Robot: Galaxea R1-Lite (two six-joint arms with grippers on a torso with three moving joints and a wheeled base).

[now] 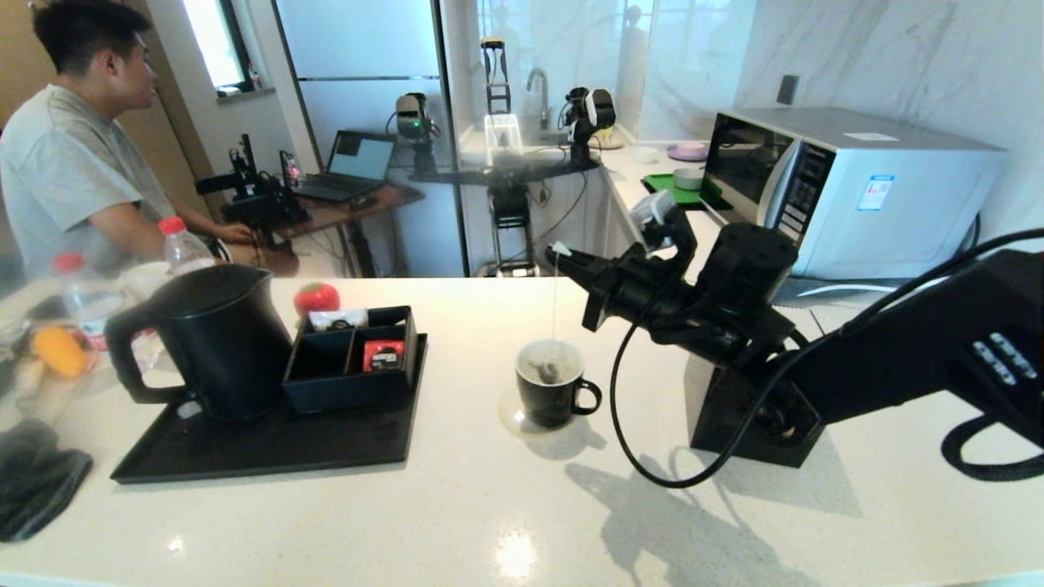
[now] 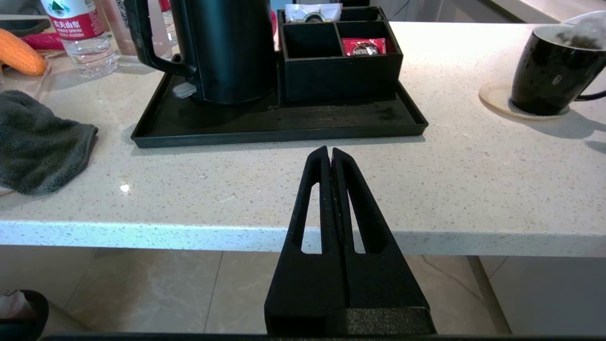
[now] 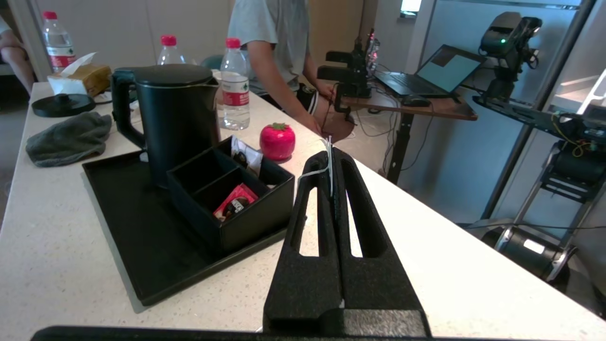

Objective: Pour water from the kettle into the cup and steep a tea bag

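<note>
1. We see the right gripper (image 1: 568, 259) held in the air above the cup (image 1: 550, 383), its fingers pressed together on the thin white string of the tea bag (image 1: 548, 372). In the right wrist view the string shows as a pale line pinched at the fingertips (image 3: 330, 158).

2. The relation that matters: the string runs almost straight down from the right gripper into the mouth of the cup, so the bag hangs directly below the grip point. Its long axis is vertical. The greyish pouch sits inside the cup, low against the white interior; we cannot tell how deep in the liquid it lies.

3. The cup stands upright on a pale round coaster (image 2: 497, 98) on the tabletop (image 1: 457, 505), handle pointing toward the robot's right, well apart from the black tray (image 1: 269, 448).

4. The kettle (image 1: 220, 342) stands upright on that tray, lid on, just beside the compartment box (image 1: 351, 371). We judge pouring is done, since the cup looks filled.

5. The left gripper (image 2: 330, 156) is parked off the near edge of the tabletop with its fingers together and holding nothing. It faces the tray.

6. We judge the step in hand is steeping: any dip or lift should stay along the vertical line, or the bag may drag on the rim.
</note>
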